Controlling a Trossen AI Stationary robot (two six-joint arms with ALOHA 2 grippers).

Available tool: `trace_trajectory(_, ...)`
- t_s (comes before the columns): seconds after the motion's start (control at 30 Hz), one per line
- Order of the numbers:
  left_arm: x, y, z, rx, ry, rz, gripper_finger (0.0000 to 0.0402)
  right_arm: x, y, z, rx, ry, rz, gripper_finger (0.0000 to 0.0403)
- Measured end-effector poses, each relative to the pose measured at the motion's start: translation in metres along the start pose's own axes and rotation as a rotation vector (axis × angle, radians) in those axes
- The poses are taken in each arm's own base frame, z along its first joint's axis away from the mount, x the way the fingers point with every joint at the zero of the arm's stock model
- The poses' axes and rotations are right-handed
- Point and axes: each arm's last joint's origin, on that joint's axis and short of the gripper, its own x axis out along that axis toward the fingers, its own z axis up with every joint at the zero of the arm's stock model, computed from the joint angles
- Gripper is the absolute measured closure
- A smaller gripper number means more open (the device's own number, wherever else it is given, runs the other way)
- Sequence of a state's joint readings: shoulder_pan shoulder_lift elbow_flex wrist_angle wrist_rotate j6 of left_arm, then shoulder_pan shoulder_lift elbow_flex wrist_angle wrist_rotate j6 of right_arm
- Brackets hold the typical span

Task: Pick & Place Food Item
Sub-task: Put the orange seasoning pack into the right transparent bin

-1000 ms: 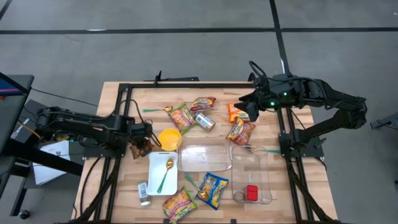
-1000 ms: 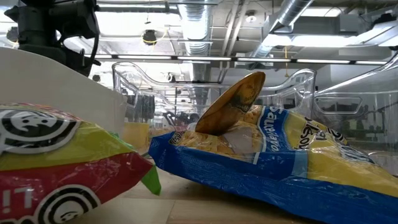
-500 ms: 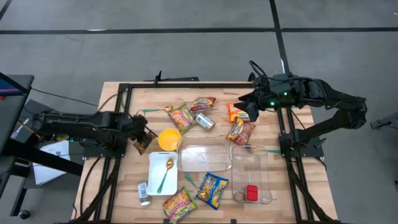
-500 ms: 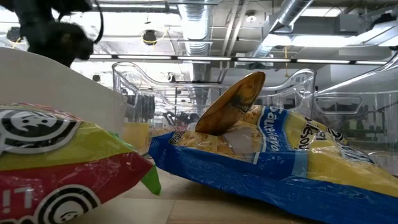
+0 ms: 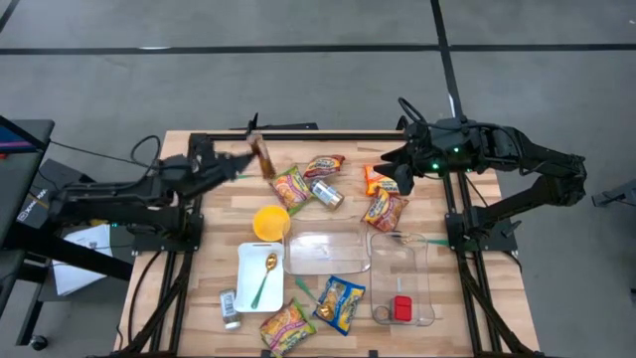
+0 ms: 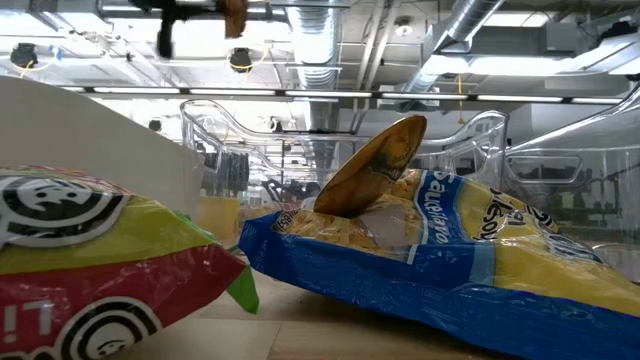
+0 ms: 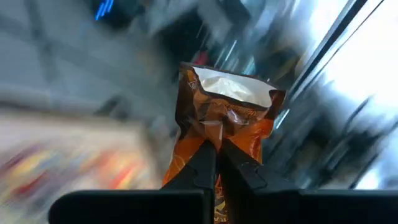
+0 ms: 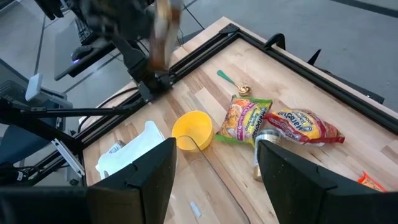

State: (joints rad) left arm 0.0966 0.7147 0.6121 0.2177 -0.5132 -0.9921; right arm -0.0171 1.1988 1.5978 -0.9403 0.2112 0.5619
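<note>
- Left gripper (image 5: 248, 157): raised above the table's far-left area, fingers pinched tight across the middle of an orange snack packet (image 7: 225, 124). The packet hangs clear of the table (image 5: 214, 288), near the far rail.
- Packet handling, as a judgement: light, soft, crinkly film; slippery and liable to swing or slide out. Hold the flat seam or edge rather than the puffed middle.
- Centre of table: yellow bowl (image 5: 270, 221), white tray (image 5: 245, 295), clear containers (image 5: 328, 252).
- Right gripper (image 5: 395, 159): waits over the table's far-right area; its fingers stand well apart, holding nothing.
</note>
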Motion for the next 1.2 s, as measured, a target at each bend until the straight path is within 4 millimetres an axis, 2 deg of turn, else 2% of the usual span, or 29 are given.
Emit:
trace_trajectory(0.1,0.011,-0.010,0.003,-0.078,-0.183,-0.064,0.0399,-0.001,0.004,0.001,-0.047,-0.018,0.023,0.0184)
trace_trajectory(0.23,0.032,-0.014,-0.007,-0.169,-0.302,-0.137,0.0399,0.006,0.015,0.002,-0.192,-0.056,0.071,0.0184)
trace_trajectory(0.37,0.054,-0.008,-0.028,-0.287,-0.360,-0.177,0.0400,0.016,0.027,0.008,-0.300,-0.130,0.117,0.0184)
trace_trajectory(0.47,0.068,-0.006,-0.040,-0.341,-0.379,-0.212,0.0399,0.032,0.034,0.013,-0.349,-0.180,0.125,0.0184)
trace_trajectory(0.67,0.087,-0.017,-0.052,-0.379,-0.375,-0.268,0.0400,0.064,0.037,0.016,-0.381,-0.195,0.078,0.0184)
trace_trajectory(0.83,0.088,-0.025,-0.048,-0.376,-0.368,-0.301,0.0399,0.082,0.037,0.016,-0.370,-0.185,0.059,0.0184)
trace_trajectory(1.2,0.080,-0.033,-0.038,-0.321,-0.380,-0.326,0.0399,0.083,0.037,0.019,-0.362,-0.201,0.062,0.0184)
